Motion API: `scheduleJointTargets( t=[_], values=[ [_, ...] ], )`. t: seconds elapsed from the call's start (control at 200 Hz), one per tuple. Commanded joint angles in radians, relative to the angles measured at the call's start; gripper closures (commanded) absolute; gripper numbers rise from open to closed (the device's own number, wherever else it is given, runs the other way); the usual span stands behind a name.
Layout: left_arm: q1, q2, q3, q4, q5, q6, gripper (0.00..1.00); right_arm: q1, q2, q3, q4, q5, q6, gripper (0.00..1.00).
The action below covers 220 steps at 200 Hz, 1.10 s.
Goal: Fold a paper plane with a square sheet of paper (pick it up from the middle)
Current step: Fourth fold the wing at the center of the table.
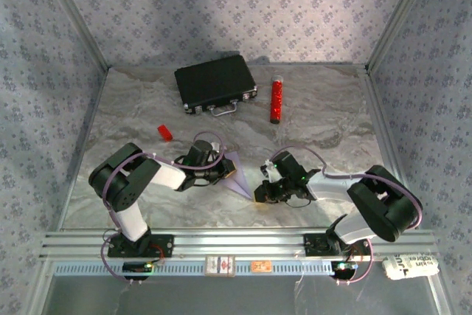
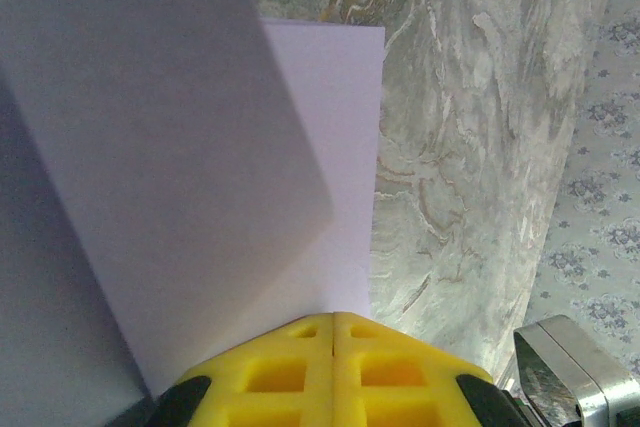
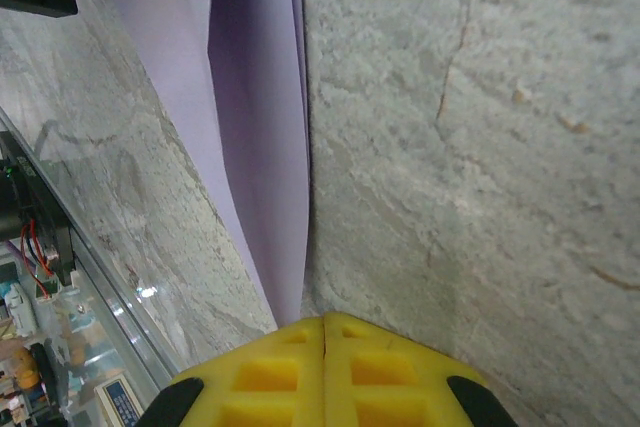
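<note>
The square sheet of paper (image 1: 240, 180) lies between my two arms as a creased pale lilac triangle on the marbled table. My left gripper (image 1: 223, 172) is shut at its left side. In the left wrist view the yellow fingertips (image 2: 334, 315) are closed against the paper (image 2: 340, 147), and a folded flap (image 2: 170, 167) stands up to their left. My right gripper (image 1: 259, 194) is shut at the paper's near right point. In the right wrist view its tips (image 3: 323, 319) meet the narrow end of the folded paper (image 3: 260, 97). No paper shows inside either seam.
A black case (image 1: 215, 82) sits at the back, with a red cylinder (image 1: 276, 101) to its right. A small red block (image 1: 164, 133) lies behind the left arm. A metal rail (image 1: 236, 245) runs along the near edge. Patterned walls enclose the table.
</note>
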<state>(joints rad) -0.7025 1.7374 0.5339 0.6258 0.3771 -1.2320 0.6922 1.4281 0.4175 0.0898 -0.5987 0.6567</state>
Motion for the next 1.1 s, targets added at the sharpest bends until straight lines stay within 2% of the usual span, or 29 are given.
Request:
scheduleJointTargets(
  t=[0.0, 0.195, 0.335, 0.47, 0.79, 1.094],
  values=[
    [0.007, 0.03, -0.026, -0.053, -0.043, 0.005, 0.95, 0.01, 0.0, -0.007, -0.15, 0.025, -0.02, 0.94],
    [0.006, 0.025, -0.026, -0.056, -0.039, 0.012, 0.95, -0.02, -0.124, 0.041, -0.2, 0.074, -0.02, 0.93],
    [0.004, 0.022, -0.025, -0.057, -0.029, 0.018, 0.95, -0.068, -0.157, 0.099, -0.143, -0.003, -0.017, 0.93],
    [0.004, 0.026, -0.023, -0.062, -0.025, 0.023, 0.96, -0.049, -0.067, 0.188, -0.095, -0.065, -0.011, 0.92],
    [0.004, 0.03, -0.026, -0.059, -0.023, 0.023, 0.95, 0.03, 0.159, 0.321, -0.062, -0.008, 0.0, 0.93],
    [0.004, 0.029, -0.029, -0.058, -0.02, 0.023, 0.95, 0.058, 0.244, 0.354, -0.118, 0.039, -0.02, 0.93]
  ],
)
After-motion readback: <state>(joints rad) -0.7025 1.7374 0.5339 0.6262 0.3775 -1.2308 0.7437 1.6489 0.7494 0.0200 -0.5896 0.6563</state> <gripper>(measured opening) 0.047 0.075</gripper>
